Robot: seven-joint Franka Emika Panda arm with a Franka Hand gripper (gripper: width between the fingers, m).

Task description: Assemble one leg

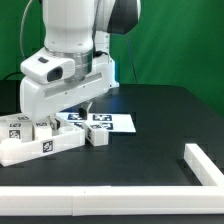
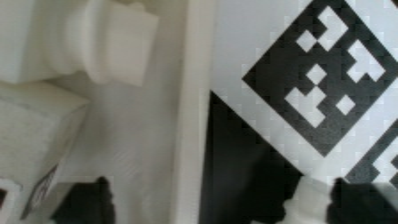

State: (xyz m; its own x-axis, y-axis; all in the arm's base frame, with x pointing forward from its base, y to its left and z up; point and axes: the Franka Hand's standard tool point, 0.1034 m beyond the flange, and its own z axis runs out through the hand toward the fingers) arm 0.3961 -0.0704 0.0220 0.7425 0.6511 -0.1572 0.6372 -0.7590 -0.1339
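Several white furniture parts with black-and-white tags lie in a cluster at the exterior view's left. One small white leg [image 1: 97, 138] lies at the cluster's right end, and another tagged block [image 1: 45, 144] lies further left. My gripper [image 1: 84, 103] hangs low just behind this cluster, its fingers mostly hidden by the hand's white body. In the wrist view my gripper [image 2: 214, 200] is open, with its dark fingertips [image 2: 80, 203] far apart. A white part [image 2: 107, 90] and a large tag [image 2: 329, 70] lie close below, between the fingers. Nothing is held.
The marker board [image 1: 108, 122] lies flat just right of the gripper. A white walled tray edge [image 1: 100, 203] runs along the front, with a corner [image 1: 205, 162] at the right. The table is black; a green backdrop stands behind.
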